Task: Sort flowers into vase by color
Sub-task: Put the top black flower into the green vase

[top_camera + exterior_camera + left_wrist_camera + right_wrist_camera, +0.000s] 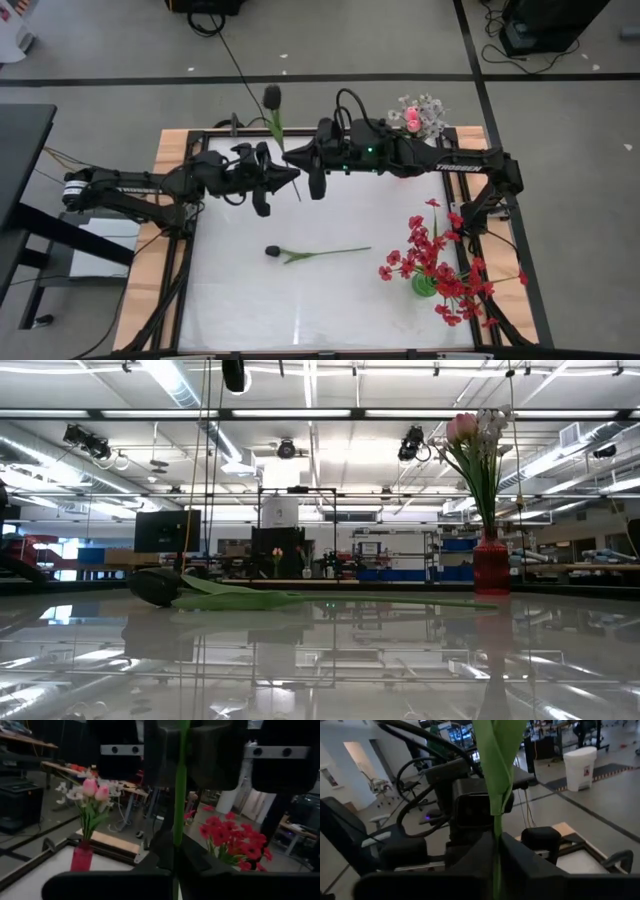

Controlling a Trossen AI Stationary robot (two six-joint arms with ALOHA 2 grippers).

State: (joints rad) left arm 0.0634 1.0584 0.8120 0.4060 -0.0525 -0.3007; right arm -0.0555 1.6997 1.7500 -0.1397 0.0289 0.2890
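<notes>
The only writing we can read is the white "TROSSEN" lettering on both arms, seen from above; the small label on the white bin (580, 767) beyond the table is too small for us to make out. We see a glossy white table (330, 310) with a pale wooden rim, so shiny in the low view that it mirrors the ceiling lights. Both arms are matte black and blocky, and they meet over the far middle of the table. The left gripper (292, 178) has its fingers pressed together on the thin green stem of a dark-budded flower (272, 97), whose nearly black bud points past the far edge of the table. The right gripper (304, 160) sits on the same stem just beside the left one; in its wrist view the fingers hug the stem below a folded green leaf, though we cannot tell whether they are pinching or letting go. A second dark flower (273, 251) lies flat near the middle of the table, its bud to the left and its stem running right. At the near right, a green vase (424, 285) holds the frilly red sprays (440, 255). At the far right corner, a red vase (491, 568) holds smooth pink buds (461, 427) and small white blossoms (493, 422).
</notes>
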